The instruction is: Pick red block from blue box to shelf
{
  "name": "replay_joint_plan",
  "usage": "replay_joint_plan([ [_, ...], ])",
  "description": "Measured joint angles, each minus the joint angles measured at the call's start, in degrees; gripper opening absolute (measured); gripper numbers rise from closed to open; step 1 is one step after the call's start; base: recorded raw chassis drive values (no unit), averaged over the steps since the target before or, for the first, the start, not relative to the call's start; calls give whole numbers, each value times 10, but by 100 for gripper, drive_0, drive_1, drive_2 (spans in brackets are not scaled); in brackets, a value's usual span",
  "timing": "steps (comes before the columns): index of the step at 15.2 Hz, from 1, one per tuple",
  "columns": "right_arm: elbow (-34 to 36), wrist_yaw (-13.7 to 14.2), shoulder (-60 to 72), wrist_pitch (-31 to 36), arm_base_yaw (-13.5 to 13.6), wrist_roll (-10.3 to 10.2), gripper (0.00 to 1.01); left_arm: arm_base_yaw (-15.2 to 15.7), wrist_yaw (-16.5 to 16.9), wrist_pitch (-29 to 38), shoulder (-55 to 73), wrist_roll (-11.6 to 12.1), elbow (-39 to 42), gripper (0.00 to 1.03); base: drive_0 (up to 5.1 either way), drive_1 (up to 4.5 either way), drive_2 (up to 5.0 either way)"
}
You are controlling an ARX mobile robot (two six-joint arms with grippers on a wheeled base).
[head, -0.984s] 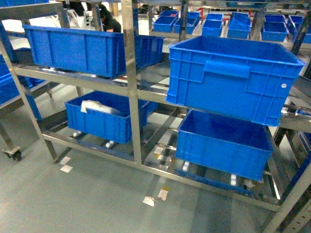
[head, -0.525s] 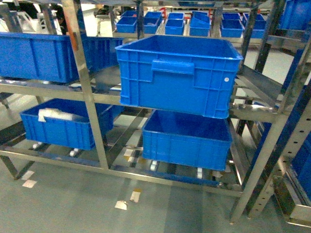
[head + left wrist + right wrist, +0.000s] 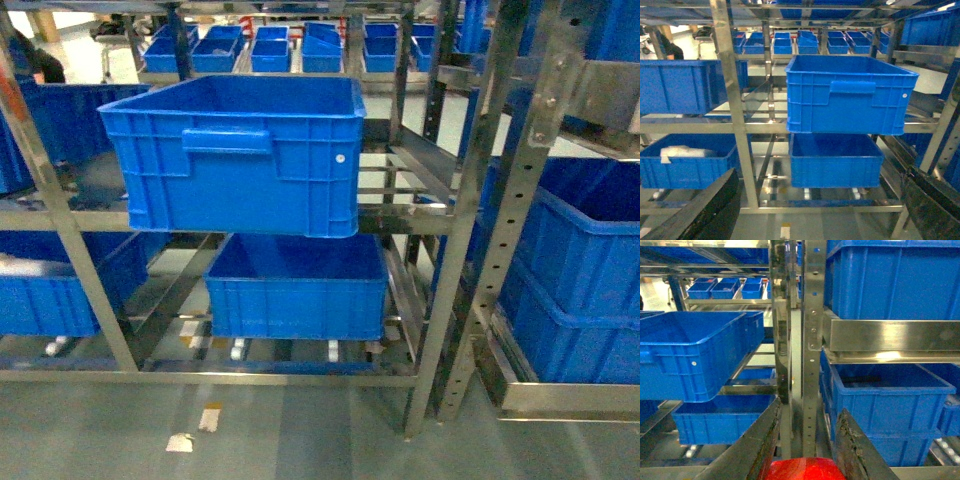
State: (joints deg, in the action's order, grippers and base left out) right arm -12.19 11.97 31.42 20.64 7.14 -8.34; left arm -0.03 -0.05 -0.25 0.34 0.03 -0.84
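The shelf (image 3: 440, 215) fills the view, a grey steel rack; take its perforated upright as the landmark. Left of that upright a bright blue ribbed crate (image 3: 235, 150) sits on the middle rails, a second crate (image 3: 296, 285) below it. The right claw (image 3: 805, 450) points at the upright, its fingers closed on the red block (image 3: 802, 470), glossy red between them at the frame's bottom edge. The left claw (image 3: 815, 205) stands wide apart, empty. The block looks light, stiff and slippery (hard plastic), best pinched on flat opposite sides.
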Motion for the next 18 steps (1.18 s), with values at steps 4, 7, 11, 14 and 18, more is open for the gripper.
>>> replay_joint_plan([
  [4,0,1,0,0,0,0,27,0,0,0,0,0,0,98,0,0,0],
  [7,0,1,0,0,0,0,27,0,0,0,0,0,0,98,18,18,18],
  [11,0,-1,1,0,0,0,27,-1,0,0,0,0,0,98,160,160,160],
  [14,0,-2,0,0,0,0,27,1,-1,0,0,0,0,98,53,53,53],
  [18,0,-2,0,0,0,0,27,1,0,0,0,0,0,98,0,0,0],
])
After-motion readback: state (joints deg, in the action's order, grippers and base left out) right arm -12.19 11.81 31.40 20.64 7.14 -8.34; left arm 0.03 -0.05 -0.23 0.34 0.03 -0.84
